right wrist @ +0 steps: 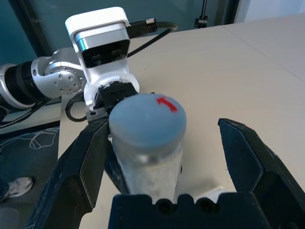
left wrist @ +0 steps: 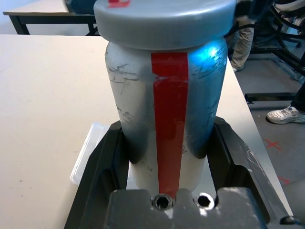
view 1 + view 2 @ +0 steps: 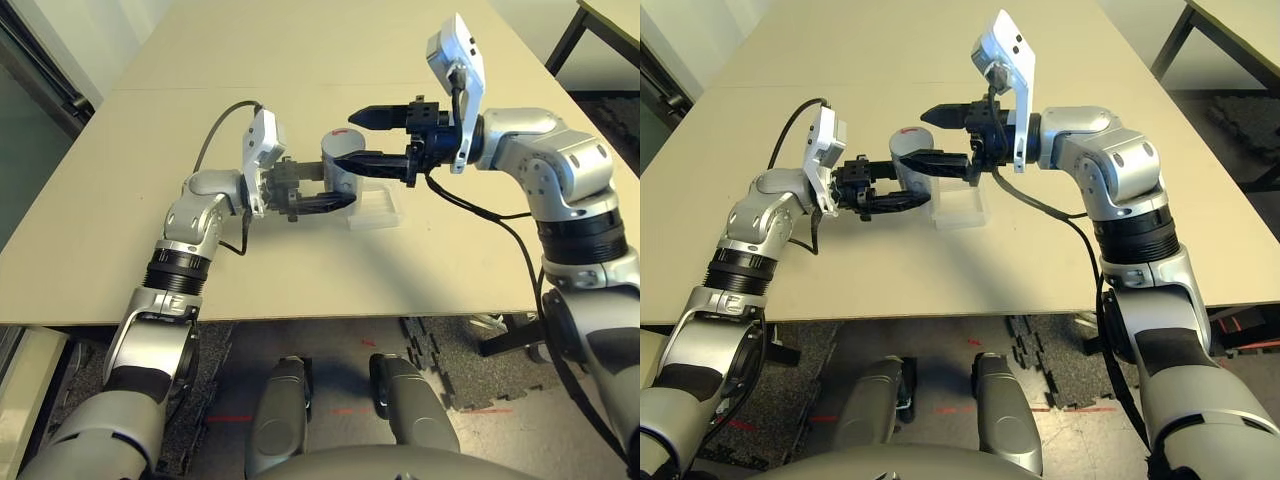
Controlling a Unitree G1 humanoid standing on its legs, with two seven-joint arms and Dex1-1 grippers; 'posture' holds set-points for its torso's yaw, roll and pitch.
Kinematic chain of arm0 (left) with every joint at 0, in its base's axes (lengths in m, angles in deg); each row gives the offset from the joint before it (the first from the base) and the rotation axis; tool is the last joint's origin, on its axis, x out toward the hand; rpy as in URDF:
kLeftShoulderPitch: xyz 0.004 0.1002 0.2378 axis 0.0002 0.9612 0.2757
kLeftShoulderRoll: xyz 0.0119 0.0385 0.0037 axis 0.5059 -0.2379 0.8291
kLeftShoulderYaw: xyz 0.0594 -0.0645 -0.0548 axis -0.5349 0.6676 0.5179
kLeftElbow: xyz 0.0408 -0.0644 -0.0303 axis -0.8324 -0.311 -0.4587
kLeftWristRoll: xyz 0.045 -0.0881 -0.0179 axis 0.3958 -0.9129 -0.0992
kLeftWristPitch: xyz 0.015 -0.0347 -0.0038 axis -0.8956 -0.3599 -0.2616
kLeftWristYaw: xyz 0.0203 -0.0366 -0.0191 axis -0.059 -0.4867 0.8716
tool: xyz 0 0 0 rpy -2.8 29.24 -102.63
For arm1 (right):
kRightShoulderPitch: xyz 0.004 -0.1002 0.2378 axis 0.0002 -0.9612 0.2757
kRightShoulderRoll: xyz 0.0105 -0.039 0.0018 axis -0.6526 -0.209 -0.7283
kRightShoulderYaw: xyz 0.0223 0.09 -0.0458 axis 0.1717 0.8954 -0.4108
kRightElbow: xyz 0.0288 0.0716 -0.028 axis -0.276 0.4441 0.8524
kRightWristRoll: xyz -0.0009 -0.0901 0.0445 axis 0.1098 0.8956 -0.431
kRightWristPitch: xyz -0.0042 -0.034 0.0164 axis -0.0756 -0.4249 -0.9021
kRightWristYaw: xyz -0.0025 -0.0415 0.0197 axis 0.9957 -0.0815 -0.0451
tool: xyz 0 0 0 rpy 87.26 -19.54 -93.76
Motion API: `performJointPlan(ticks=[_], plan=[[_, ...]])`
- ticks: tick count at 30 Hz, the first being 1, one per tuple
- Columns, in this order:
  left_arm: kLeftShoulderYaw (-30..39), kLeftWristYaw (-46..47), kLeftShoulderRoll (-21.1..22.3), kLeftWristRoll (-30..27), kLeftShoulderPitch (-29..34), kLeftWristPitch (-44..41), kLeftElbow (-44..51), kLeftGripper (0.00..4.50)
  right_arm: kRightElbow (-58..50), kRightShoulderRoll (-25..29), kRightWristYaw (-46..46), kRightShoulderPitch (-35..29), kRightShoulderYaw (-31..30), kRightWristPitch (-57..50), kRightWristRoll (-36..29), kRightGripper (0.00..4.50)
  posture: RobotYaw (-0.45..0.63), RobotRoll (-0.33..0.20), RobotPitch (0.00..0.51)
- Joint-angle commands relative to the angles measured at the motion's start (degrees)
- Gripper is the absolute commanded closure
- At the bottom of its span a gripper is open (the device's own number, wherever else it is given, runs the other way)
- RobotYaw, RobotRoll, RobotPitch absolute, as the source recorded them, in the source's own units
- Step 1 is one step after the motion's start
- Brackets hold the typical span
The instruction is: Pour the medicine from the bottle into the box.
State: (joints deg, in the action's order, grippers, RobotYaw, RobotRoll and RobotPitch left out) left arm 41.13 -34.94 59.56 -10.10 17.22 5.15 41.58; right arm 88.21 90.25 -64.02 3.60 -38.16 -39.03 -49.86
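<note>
Left pincer (image 2: 164,157) clamped tight on bottle (image 3: 340,163), holding it upright above table (image 3: 200,150), cap (image 1: 147,119) still on. Right pincer (image 3: 362,138) spread wide, fingers either side of cap, not touching it. Box (image 3: 377,210) on table just beside bottle, under right pincer.

My left pincer (image 3: 318,196) covers the bottle's (image 2: 167,109) lower sides, and my right pincer (image 3: 365,138) crosses its cap. The box (image 3: 377,210) at frame centre sits half behind them. Whether any medicine lies inside is too small to tell.
</note>
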Motion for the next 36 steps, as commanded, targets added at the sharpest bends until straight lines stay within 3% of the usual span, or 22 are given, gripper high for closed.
performJointPlan(ticks=[1, 20, 26, 36], plan=[[-0.4, -1.3, 0.2, 0.4, -0.1, 0.5, 0.0, 1.99, -0.3, 1.8, 1.2, -0.9, 2.6, -1.2, -0.2, 0.0, 0.01, 0.0, 0.124], [-0.2, -1.8, 0.4, 1.0, -0.4, 1.4, -1.8, 1.99, -7.3, 9.3, -2.7, -5.4, 4.6, -9.1, -6.0, 0.0, 0.0, 0.0, 0.119], [-0.4, -2.0, 0.1, 1.1, -0.8, 1.8, -2.3, 1.99, -8.7, 6.6, -0.9, -3.8, 4.3, -10.6, -7.8, 0.0, 0.0, 0.0, 0.115], [-0.5, -2.3, 0.0, 1.3, -0.9, 2.0, -2.2, 1.99, -4.3, 1.0, 1.2, -0.5, 0.9, -5.4, -3.2, 0.0, 0.01, 0.0, 0.114]])
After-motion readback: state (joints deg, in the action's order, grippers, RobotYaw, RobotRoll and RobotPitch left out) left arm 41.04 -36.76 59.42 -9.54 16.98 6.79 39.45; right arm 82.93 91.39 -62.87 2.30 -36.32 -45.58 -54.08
